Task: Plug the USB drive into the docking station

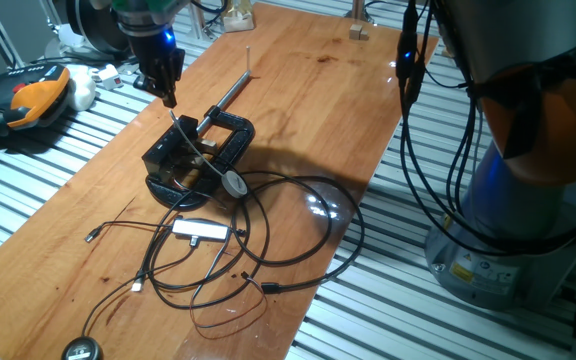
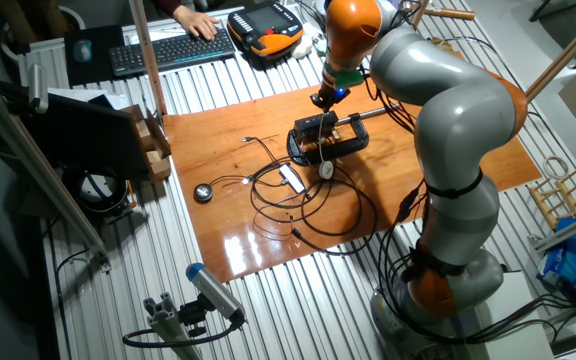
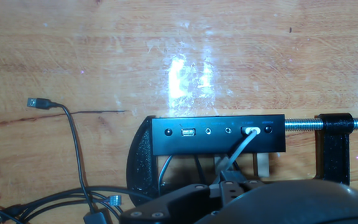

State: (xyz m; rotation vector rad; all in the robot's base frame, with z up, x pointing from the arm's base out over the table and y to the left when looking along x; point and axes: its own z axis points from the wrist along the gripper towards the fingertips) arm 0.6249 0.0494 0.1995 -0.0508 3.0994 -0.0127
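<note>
The black docking station (image 1: 173,160) sits on the wooden table, held in a black C-clamp (image 1: 230,135). In the hand view its port face (image 3: 219,134) shows a row of sockets, and a white plug (image 3: 250,130) sits in one of them. A grey cord runs from that plug toward my gripper (image 3: 222,186). I cannot tell whether this plug is the USB drive. My gripper (image 1: 168,95) hangs just above the station's far side (image 2: 313,135), and its fingers look close together. They pinch nothing.
Loose black cables and a flat silver adapter (image 1: 200,229) lie in front of the station. A round disc (image 1: 233,183) lies next to the station, and a free USB plug (image 3: 37,102) lies to its left. The clamp's rod (image 1: 230,92) points away. A black puck (image 1: 80,350) lies near the table edge.
</note>
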